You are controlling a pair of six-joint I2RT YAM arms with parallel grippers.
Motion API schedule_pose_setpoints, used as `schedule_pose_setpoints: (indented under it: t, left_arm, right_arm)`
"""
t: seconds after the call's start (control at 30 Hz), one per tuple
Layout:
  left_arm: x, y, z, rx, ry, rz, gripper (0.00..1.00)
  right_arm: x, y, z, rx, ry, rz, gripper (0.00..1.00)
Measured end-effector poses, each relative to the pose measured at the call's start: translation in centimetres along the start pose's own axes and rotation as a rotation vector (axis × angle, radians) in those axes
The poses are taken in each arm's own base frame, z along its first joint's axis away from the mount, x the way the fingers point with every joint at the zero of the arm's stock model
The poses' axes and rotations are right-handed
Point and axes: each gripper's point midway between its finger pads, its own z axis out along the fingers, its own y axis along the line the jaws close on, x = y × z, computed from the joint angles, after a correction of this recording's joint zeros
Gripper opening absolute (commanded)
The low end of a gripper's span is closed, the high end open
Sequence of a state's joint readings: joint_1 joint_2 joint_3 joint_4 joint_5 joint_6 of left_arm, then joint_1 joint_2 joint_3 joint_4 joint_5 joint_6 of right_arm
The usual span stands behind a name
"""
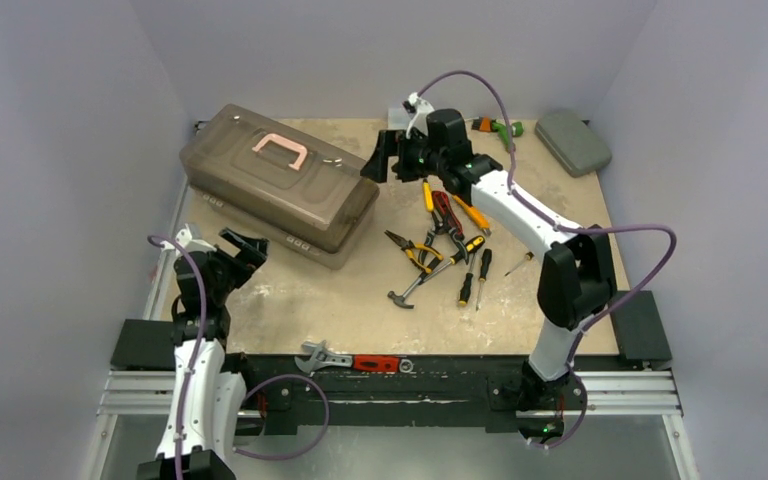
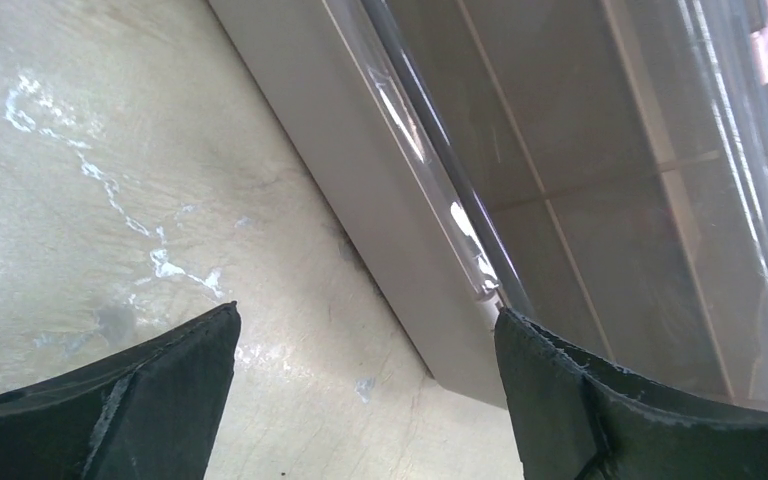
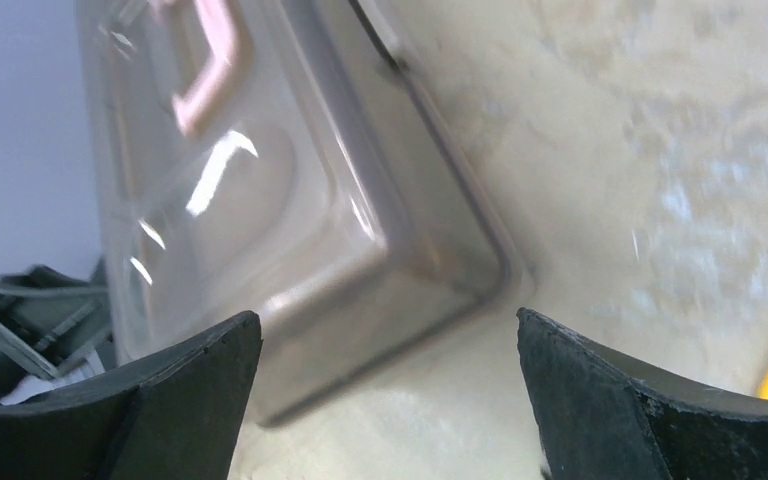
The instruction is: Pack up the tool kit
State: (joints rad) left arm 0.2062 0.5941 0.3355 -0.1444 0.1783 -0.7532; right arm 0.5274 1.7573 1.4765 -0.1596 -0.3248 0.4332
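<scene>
Right now the toolbox point(image 1: 278, 185) sits closed on the left rear of the tabletop point(image 1: 340, 300), its pink handle point(image 1: 280, 150) on top. The left gripper point(image 1: 244, 246) hangs spread wide, holding nothing, just beside the box's near long side. The right gripper point(image 1: 383, 158) is likewise spread and holds nothing, close by the box's right end. Small hand tools point(image 1: 440, 240) lie heaped to the right, apart from the box.

Closed brown-grey toolbox point(image 1: 278, 190) rear-left; loose hand tools point(image 1: 447, 240) mid-table
</scene>
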Motion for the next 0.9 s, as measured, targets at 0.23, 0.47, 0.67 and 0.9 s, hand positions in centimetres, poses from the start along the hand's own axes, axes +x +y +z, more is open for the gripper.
schedule_pose_setpoints:
  t: [0.23, 0.47, 0.67, 0.9]
  left_arm:
    - [0.5, 0.3, 1.9, 0.002, 0.036, -0.048, 0.99]
    - [-0.1, 1.3, 5.8, 0.014, 0.087, -0.154, 0.94]
    - [-0.9, -0.9, 6.8, 0.147, 0.091, -0.171, 0.93]
    - [-3.5, -1.4, 3.7, 0.106, -0.045, -0.140, 0.97]
  right_arm:
    - [-5.7, 2.8, 4.2, -0.159, -0.037, -0.037, 0.99]
    - [-0.9, 1.3, 8.1, -0.202, 0.123, 0.034, 0.96]
    - [1.8, 3.3, 4.4, -0.207, 0.113, 0.009, 0.94]
    - [10.6, 10.6, -2.0, -0.252, 0.194, -0.051, 0.93]
